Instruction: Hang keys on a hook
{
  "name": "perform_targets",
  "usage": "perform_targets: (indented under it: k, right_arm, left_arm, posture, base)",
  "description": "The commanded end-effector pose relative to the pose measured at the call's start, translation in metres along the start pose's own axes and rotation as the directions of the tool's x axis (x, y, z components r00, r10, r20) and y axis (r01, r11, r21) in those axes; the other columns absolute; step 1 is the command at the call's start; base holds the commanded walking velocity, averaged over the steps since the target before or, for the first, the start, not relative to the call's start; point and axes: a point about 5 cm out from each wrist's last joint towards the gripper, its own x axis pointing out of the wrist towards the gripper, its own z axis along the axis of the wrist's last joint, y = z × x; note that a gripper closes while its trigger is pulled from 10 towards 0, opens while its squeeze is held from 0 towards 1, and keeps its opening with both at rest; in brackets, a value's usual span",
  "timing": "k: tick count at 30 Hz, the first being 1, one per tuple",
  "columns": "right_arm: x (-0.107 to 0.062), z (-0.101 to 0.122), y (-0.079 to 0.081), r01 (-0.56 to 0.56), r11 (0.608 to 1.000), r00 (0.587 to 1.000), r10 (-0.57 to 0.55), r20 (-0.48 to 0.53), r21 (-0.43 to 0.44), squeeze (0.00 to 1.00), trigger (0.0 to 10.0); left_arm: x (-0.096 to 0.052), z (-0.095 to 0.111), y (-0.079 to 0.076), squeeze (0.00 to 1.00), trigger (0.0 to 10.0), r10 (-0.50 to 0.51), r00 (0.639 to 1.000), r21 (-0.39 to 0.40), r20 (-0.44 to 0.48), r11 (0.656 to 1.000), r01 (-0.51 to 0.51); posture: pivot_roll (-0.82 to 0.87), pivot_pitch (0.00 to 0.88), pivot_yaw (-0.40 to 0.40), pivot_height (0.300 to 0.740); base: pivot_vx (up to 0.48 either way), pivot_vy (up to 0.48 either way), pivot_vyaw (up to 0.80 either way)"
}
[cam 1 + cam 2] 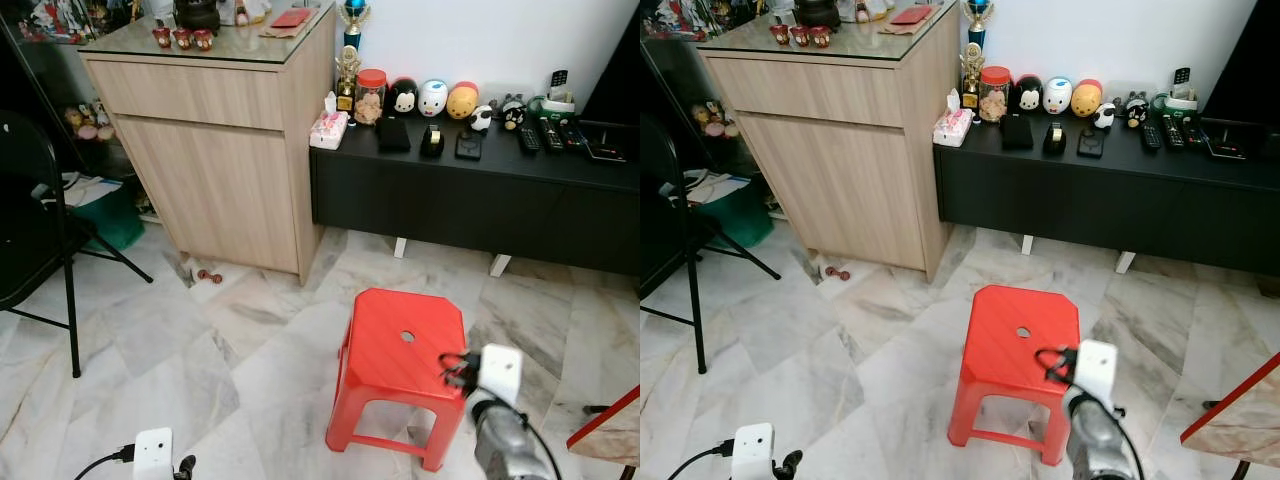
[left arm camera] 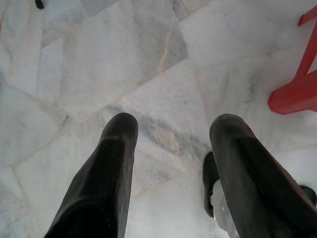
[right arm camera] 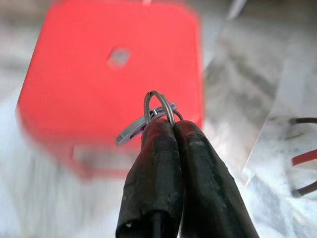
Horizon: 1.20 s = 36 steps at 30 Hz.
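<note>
Right claw (image 3: 166,124) pinching shut on key ring (image 3: 157,111), keys sitting at fingertips, hovering above red stool (image 1: 400,345). Left claw (image 2: 171,131) hanging low over marble floor (image 1: 200,350), fingers spread apart, holding nothing. Wooden cabinet (image 1: 215,150) and black table (image 1: 470,190) standing against wall beyond stool.

— What colour is the stool (image 1: 402,350) under the right gripper (image 3: 167,124)?
— Bright red. The gripper's fingers (image 3: 153,163) are black, and the key ring (image 3: 157,110) between them is silver-grey.
— And below the left gripper (image 2: 171,130)?
— Floor (image 2: 124,59) of white marble, grey-veined. Beyond stand a pale wood cabinet (image 1: 215,150) and a black sideboard (image 1: 470,200).
</note>
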Motion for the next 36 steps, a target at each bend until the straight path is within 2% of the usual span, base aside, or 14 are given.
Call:
perform_targets:
  k: [1,4,6,13,17,23,27,33,36]
  right_arm:
    - [-0.002,-0.016,-0.002,0.012,1.000,0.996,-0.010,-0.087,0.023,0.00,10.0]
    - [-0.006,-0.033,-0.005,0.033,0.999,0.985,-0.028,-0.167,0.026,0.00,10.0]
    - [-0.008,-0.040,-0.008,0.053,0.997,0.980,-0.042,-0.194,0.052,0.00,10.0]
    - [-0.014,-0.058,-0.012,0.051,0.997,0.963,-0.034,-0.267,0.056,0.00,10.0]
    - [-0.017,-0.065,-0.019,0.067,0.995,0.960,-0.044,-0.277,0.075,0.00,10.0]
    - [-0.020,-0.071,-0.026,0.078,0.990,0.960,-0.042,-0.276,0.119,0.00,10.0]
    - [-0.022,-0.074,-0.027,0.056,0.994,0.959,-0.027,-0.282,0.096,0.00,10.0]
    - [-0.023,-0.076,-0.031,0.083,0.989,0.957,-0.045,-0.286,0.123,0.00,10.0]
    - [-0.024,-0.078,-0.033,0.095,0.985,0.955,-0.049,-0.292,0.145,0.00,10.0]
  left_arm:
    - [-0.001,-0.004,0.001,0.00,10.0,-0.005,1.000,0.008,-0.024,1.000,0.005]
    - [0.000,-0.002,-0.001,0.00,10.0,-0.009,1.000,0.012,-0.018,1.000,0.010]
    - [0.000,-0.002,-0.001,0.00,10.0,-0.011,1.000,0.011,-0.016,1.000,0.011]
    - [0.000,-0.002,-0.001,0.00,10.0,-0.010,1.000,0.002,-0.019,1.000,0.010]
    - [0.000,-0.003,-0.002,0.00,10.0,-0.015,1.000,-0.001,-0.025,1.000,0.015]
    - [0.000,-0.002,-0.005,0.00,10.0,-0.022,1.000,-0.001,-0.020,1.000,0.022]
    - [0.001,-0.001,-0.005,0.00,10.0,-0.025,1.000,0.002,-0.017,1.000,0.025]
    - [0.000,-0.003,-0.005,0.00,10.0,-0.029,0.999,-0.001,-0.020,1.000,0.029]
    - [0.000,-0.002,-0.006,0.00,10.0,-0.032,0.999,-0.002,-0.017,1.000,0.031]
  posture:
    - [0.04,0.021,0.011,0.740]
    - [0.04,0.032,0.013,0.740]
    - [0.05,0.041,0.013,0.740]
    - [0.05,0.055,0.017,0.740]
    - [0.05,0.058,0.018,0.740]
    - [0.05,0.062,0.016,0.740]
    - [0.05,0.064,0.016,0.740]
    - [0.05,0.066,0.012,0.740]
    - [0.05,0.066,0.014,0.740]
  base:
    - [0.000,0.000,0.00]
    - [0.000,0.000,0.00]
    - [0.000,0.000,0.00]
    - [0.000,0.000,-0.20]
    - [0.000,-0.136,-0.72]
    - [0.000,-0.386,0.00]
    - [0.000,-0.391,0.00]
    - [0.000,-0.392,0.00]
    - [0.000,-0.395,-0.74]
